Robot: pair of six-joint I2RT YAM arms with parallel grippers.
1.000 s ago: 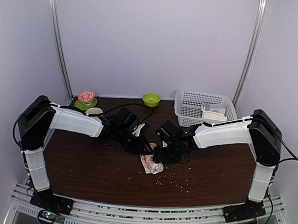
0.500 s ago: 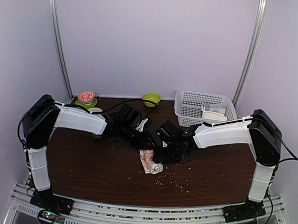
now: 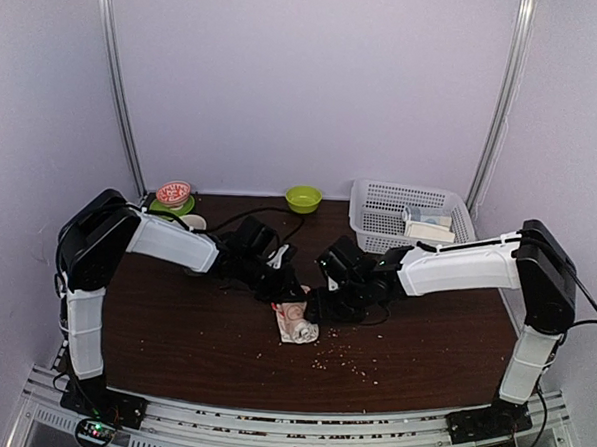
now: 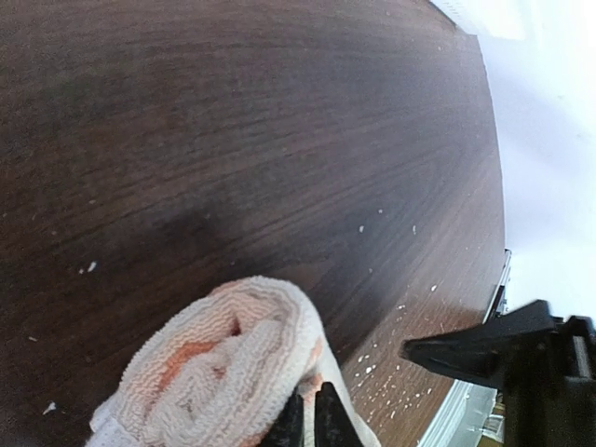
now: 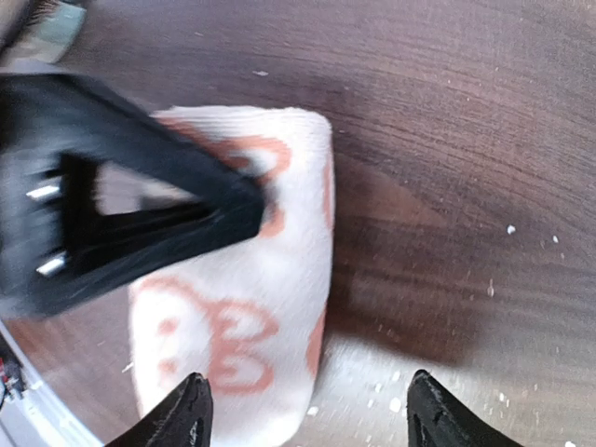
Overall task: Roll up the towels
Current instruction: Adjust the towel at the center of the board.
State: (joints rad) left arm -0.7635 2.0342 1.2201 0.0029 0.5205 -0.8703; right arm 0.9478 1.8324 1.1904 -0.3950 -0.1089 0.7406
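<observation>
A white towel with orange print (image 3: pixel 295 320) lies rolled up at the table's middle. In the left wrist view the roll's end (image 4: pixel 223 363) fills the lower left. My left gripper (image 3: pixel 285 295) is at the roll's far end, and its fingertips (image 4: pixel 308 421) are pinched together on the towel's outer layer. My right gripper (image 3: pixel 320 307) is just right of the roll. In its wrist view it (image 5: pixel 312 414) is wide open and hovers over the towel (image 5: pixel 237 307), with the left gripper's black finger (image 5: pixel 140 205) lying across the cloth.
A white basket (image 3: pixel 375 202) holding folded towels (image 3: pixel 428 230) stands at the back right. A green bowl (image 3: pixel 303 198) is at the back centre, and a red-and-white bowl on a green plate (image 3: pixel 173 194) at the back left. Crumbs (image 3: pixel 346 358) lie scattered in front of the towel.
The towel roll has shifted slightly left and away from the front edge. My left gripper rose and came back down onto the roll's far end. My right gripper rose slightly.
</observation>
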